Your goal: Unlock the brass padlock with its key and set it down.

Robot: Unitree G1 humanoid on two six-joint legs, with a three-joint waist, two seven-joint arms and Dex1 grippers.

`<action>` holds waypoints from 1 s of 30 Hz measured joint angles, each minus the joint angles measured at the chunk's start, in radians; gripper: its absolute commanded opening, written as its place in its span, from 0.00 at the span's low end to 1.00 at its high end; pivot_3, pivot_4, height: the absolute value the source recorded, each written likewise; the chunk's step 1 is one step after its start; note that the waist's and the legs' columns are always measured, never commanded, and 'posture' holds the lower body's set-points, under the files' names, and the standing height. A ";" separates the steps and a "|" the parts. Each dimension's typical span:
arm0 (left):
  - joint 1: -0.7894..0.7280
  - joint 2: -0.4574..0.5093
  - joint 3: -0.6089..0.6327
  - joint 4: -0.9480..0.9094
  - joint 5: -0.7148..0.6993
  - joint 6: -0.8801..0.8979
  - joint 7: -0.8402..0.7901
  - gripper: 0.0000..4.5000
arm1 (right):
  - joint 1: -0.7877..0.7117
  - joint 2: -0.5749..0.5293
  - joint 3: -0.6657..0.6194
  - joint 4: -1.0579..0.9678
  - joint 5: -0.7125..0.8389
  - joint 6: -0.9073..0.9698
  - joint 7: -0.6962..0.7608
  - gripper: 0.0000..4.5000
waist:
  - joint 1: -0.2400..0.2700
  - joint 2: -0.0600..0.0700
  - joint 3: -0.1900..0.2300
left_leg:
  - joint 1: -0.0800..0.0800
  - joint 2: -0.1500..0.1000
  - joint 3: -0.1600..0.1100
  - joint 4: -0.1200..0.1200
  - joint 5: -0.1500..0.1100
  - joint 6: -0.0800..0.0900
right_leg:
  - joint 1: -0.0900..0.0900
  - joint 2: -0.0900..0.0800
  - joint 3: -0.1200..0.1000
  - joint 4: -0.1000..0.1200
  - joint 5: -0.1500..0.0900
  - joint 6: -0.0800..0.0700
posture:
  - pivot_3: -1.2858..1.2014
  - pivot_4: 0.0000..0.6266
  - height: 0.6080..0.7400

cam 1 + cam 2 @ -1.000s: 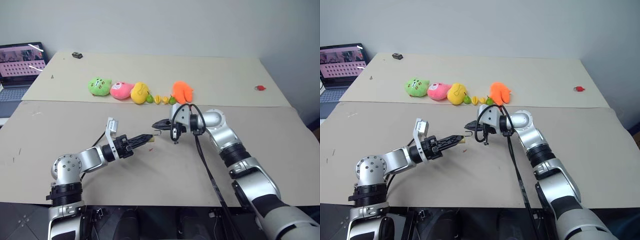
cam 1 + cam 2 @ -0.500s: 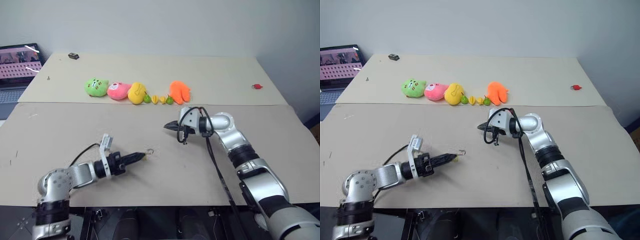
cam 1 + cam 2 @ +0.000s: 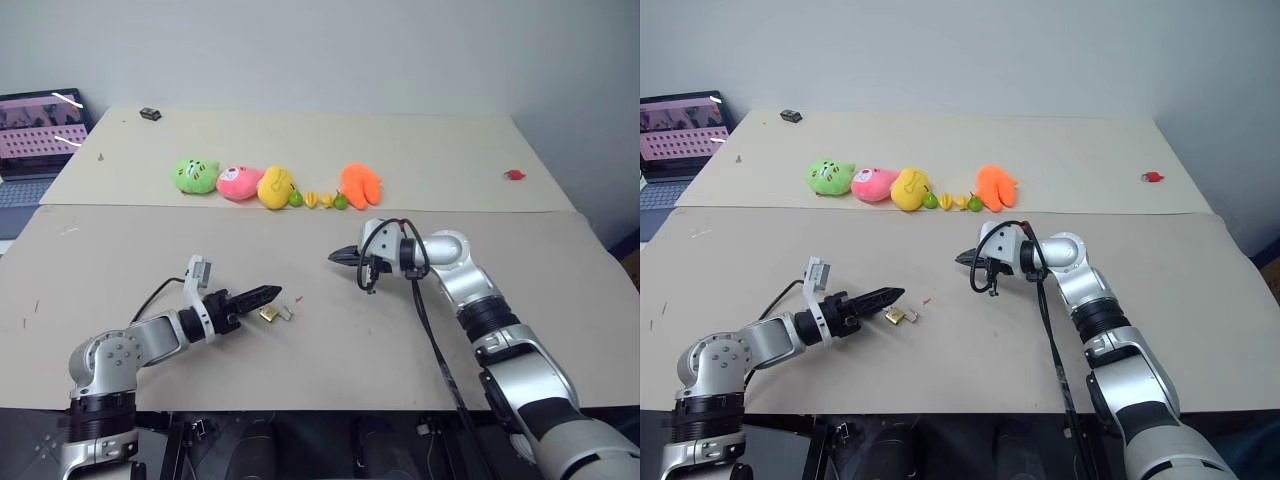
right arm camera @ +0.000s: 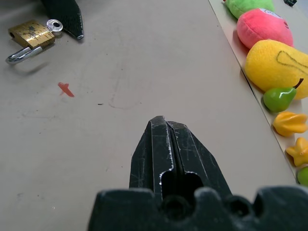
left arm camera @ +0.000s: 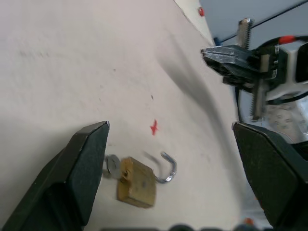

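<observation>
On the near table (image 3: 120, 250), just off the left gripper (image 5: 168, 163): brass padlock (image 5: 137, 182) lying unlocked.
Shackle swung out, key sticking from its body; left fingers (image 5: 82, 163) standing wide apart, clear of it. Right gripper (image 4: 169, 149) hovering pinched together, holding nothing. No readable writing, no containers.

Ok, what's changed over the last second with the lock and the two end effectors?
The left end effector has opened and let go of the small brass padlock, which now lies on the beige table with its silvery shackle swung open. Both arms drew apart. The right end effector stays shut; the plush toys are unmoved.
</observation>
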 measured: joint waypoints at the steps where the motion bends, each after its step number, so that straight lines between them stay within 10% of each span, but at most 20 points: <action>1: 0.006 0.010 -0.006 -0.012 0.031 -0.029 0.000 0.95 | 0.000 -0.001 -0.004 0.000 0.004 0.005 0.001 0.00 | -0.002 0.000 0.000 | 0.001 0.000 0.000 0.000 0.000 0.000 | 0.001 0.000 0.000 0.000 -0.001 0.002 | 0.52 0.24 0.86; 12: 0.115 0.093 0.103 0.006 0.360 -0.376 0.133 0.95 | 0.034 -0.034 -0.089 -0.006 0.043 0.063 -0.042 0.00 | -0.016 0.000 0.000 | -0.001 0.000 0.000 -0.003 0.000 0.000 | -0.001 0.000 -0.001 -0.001 -0.001 -0.003 | 0.52 0.24 0.86; 20: 0.226 -0.052 0.133 -0.250 0.523 -0.537 0.323 0.95 | 0.265 -0.085 -0.337 -0.202 0.265 0.339 -0.153 0.00 | 0.026 0.000 0.001 | -0.004 -0.001 0.000 0.000 -0.001 -0.002 | -0.001 0.000 0.001 -0.003 -0.001 -0.002 | 0.52 0.24 0.86; 30: 0.280 -0.151 0.062 -0.316 0.768 -0.759 0.440 0.95 | 0.507 -0.068 -0.375 -0.260 0.191 0.245 -0.366 0.00 | 0.021 0.000 0.000 | -0.001 -0.001 0.000 0.000 -0.001 -0.001 | 0.002 0.000 0.002 -0.003 -0.005 0.004 | 0.52 0.24 0.86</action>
